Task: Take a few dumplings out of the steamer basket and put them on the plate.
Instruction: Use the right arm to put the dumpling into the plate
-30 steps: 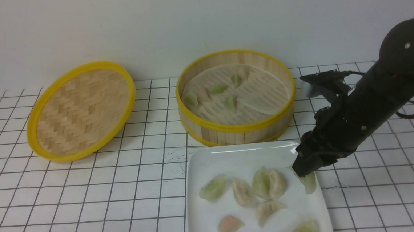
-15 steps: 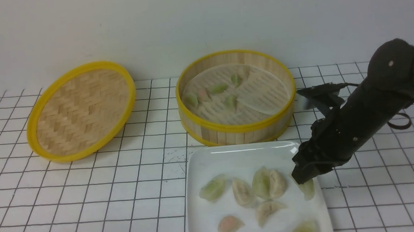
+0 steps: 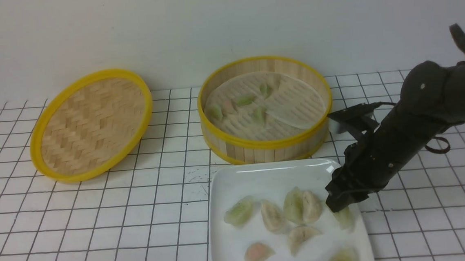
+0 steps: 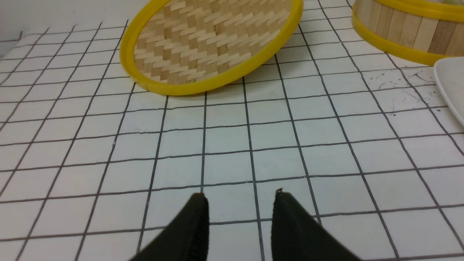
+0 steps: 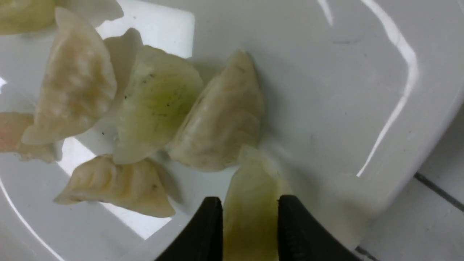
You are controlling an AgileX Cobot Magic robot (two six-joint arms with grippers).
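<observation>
The steamer basket (image 3: 267, 145) stands at the back centre with several dumplings (image 3: 246, 100) on its paper liner. The white plate (image 3: 268, 176) lies in front of it and holds several dumplings (image 3: 272, 215). My right gripper (image 3: 338, 207) is over the plate's right side, shut on a pale green dumpling (image 3: 344, 218). In the right wrist view the gripper (image 5: 250, 208) pinches this dumpling (image 5: 253, 177), whose tip hangs down next to a beige dumpling (image 5: 221, 119) on the plate (image 5: 326, 90). My left gripper (image 4: 240, 197) is open and empty over bare table.
The flat woven lid (image 3: 91, 124) lies tilted at the back left; it also shows in the left wrist view (image 4: 210, 40). The left wrist view catches the basket's wall (image 4: 406, 36) and the plate's corner (image 4: 453, 83). A white wall closes off the back.
My right arm has sunk, and the gripper has moved down with the green dumpling, closer to the plate. Nothing else moved.
</observation>
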